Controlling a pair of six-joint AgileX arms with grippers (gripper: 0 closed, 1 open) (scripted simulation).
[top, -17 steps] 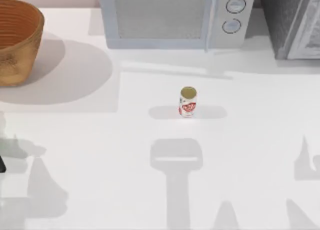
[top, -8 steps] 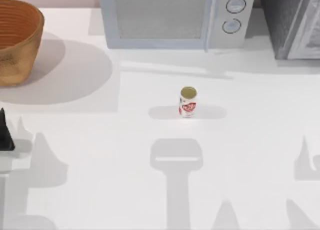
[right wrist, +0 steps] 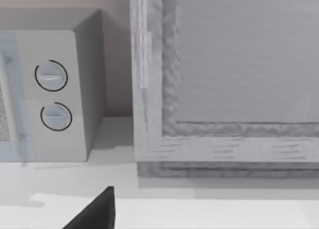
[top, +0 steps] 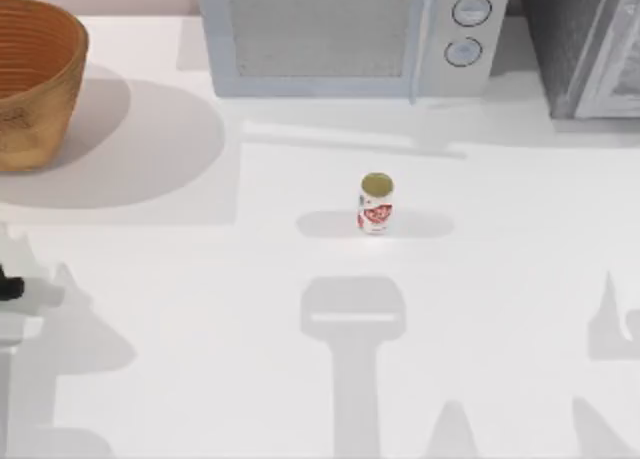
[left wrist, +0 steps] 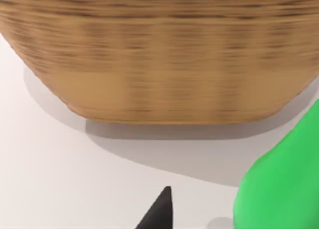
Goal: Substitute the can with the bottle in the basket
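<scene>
Carrying: you had the green bottle [left wrist: 281, 189] at the left gripper [top: 8, 286], just beside the basket [top: 35, 79]; whether the fingers pinched it, you couldn't tell.
Can: upright mid-desk [top: 375, 203], outside the basket.
Advice: you needed to clear the rim before lowering.
Right arm: parked, facing the grey box.

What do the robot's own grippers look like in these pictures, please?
Little of them shows. The left gripper's fingertip is a matte black, pointed wedge in the left wrist view, and a small black part sits at the top view's left edge. The right gripper's fingertip is likewise a black, angular wedge. No cables or markings are visible.
</scene>
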